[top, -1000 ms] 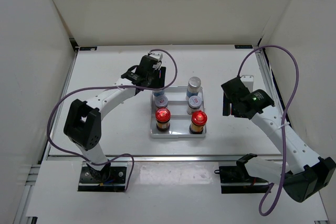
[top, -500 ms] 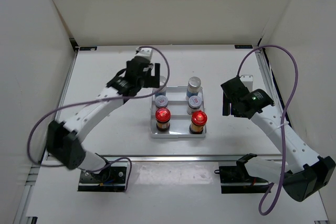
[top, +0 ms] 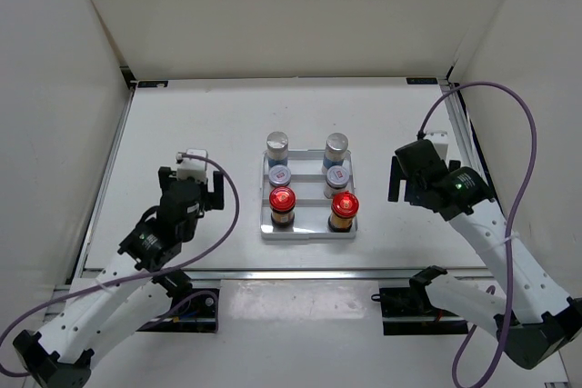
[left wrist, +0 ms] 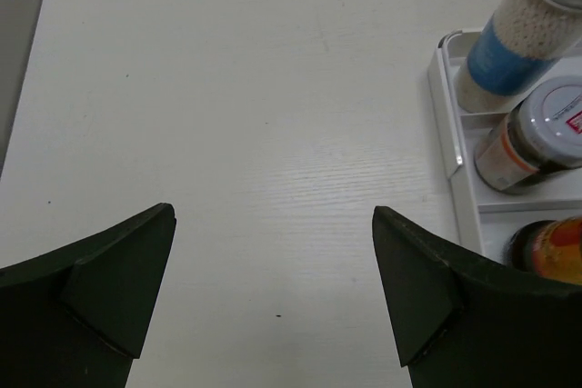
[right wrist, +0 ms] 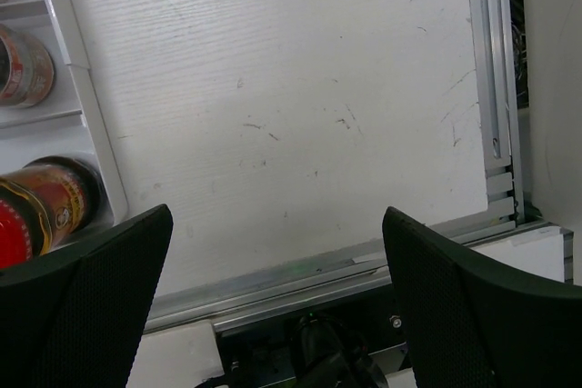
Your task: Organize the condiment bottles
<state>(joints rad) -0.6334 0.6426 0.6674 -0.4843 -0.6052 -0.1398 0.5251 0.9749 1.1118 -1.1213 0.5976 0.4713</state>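
Observation:
Six condiment bottles stand in the white stepped tray (top: 309, 233) in two columns. Two grey-capped blue-label bottles (top: 277, 144) (top: 336, 145) are at the back, two silver-lidded ones (top: 278, 175) (top: 337, 176) in the middle, two red-capped ones (top: 282, 200) (top: 344, 205) in front. My left gripper (top: 192, 184) is open and empty, left of the tray. Its wrist view (left wrist: 273, 288) shows the left column: blue-label bottle (left wrist: 514, 38), silver-lidded bottle (left wrist: 536, 134), red-capped bottle (left wrist: 550, 247). My right gripper (top: 406, 190) is open and empty, right of the tray. Its wrist view (right wrist: 277, 297) shows a red-capped bottle (right wrist: 41, 206).
White walls enclose the table at the back and sides. A metal rail (right wrist: 496, 88) runs along the table's right edge, and a metal strip (top: 309, 272) along the front. Bare table (left wrist: 255, 88) lies between my left gripper and the tray.
My left arm has pulled back from the back-left blue-label bottle, toward the near left. That bottle now stands free in the tray. My right arm has shifted slightly.

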